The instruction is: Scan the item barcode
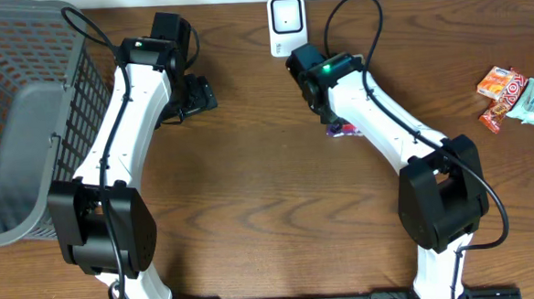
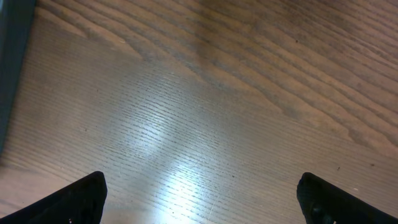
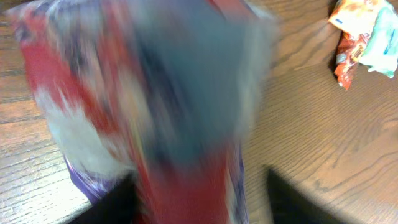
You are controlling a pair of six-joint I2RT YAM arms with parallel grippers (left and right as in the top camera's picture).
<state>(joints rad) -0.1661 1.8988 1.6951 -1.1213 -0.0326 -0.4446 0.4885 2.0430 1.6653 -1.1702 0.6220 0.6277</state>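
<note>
Between the wide-parted jaws of the right gripper [image 3: 196, 202], a blurred red-and-blue packet [image 3: 155, 93].

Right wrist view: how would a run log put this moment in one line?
packet: blurred, between the fingers | right pincer: open | left pincer: open, empty
</note>
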